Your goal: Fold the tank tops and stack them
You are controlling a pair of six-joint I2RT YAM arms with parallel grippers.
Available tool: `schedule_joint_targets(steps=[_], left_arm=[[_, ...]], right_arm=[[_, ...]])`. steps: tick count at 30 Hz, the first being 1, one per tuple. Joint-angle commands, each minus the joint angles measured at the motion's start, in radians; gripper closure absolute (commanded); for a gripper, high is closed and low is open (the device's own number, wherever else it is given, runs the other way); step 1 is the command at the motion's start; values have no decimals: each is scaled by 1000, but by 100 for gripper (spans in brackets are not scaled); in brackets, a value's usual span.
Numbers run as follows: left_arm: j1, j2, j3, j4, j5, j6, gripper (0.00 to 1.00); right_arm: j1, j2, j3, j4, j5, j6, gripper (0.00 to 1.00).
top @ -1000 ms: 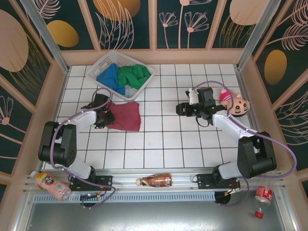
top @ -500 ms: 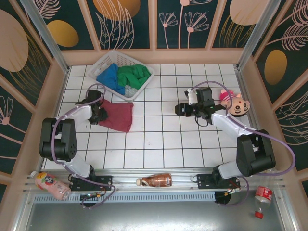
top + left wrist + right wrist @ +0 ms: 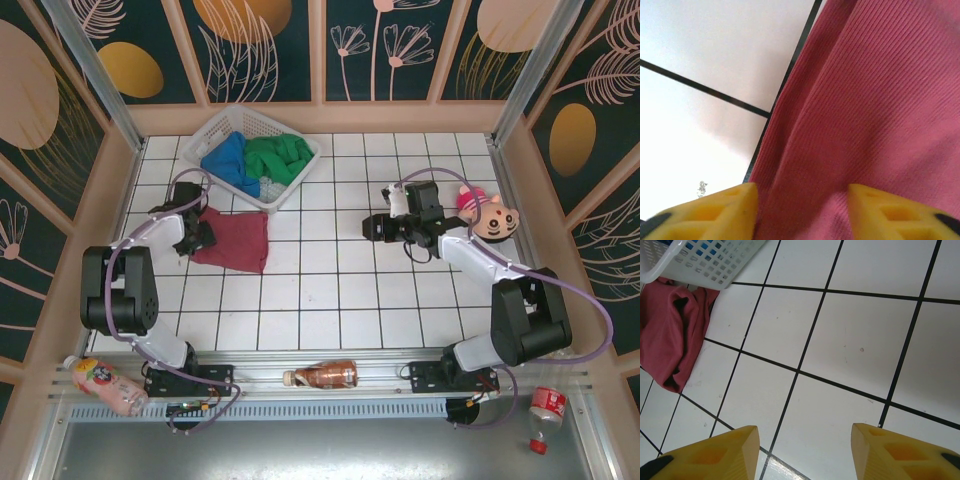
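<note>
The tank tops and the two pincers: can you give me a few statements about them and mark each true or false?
1. The maroon tank top lies on the tiles, outside the white basket. True.
2. The blue tank top is spread flat on the tiles. False: it sits bunched in the basket beside the green tank top.
3. The right pincer holds a top. False: it is open and empty over bare tiles.
4. The left pincer is open over the maroon tank top. True.

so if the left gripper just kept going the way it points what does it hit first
The maroon tank top: in the left wrist view its ribbed cloth lies straight ahead of the left gripper, running in between the spread fingers. It may already be touching.
</note>
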Motion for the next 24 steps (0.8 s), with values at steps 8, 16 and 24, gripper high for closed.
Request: schedule_joint_targets(steps=[8, 16, 24], left_arm=[[-23, -92, 271, -89, 239, -18, 32], [-130, 147, 551, -41, 284, -17, 30], [-192, 394, 780, 42, 359, -72, 29]], right_arm=[[4, -65, 49, 24, -15, -10, 38], [19, -67, 95, 54, -25, 14, 21], [20, -72, 100, 38, -12, 17, 8]])
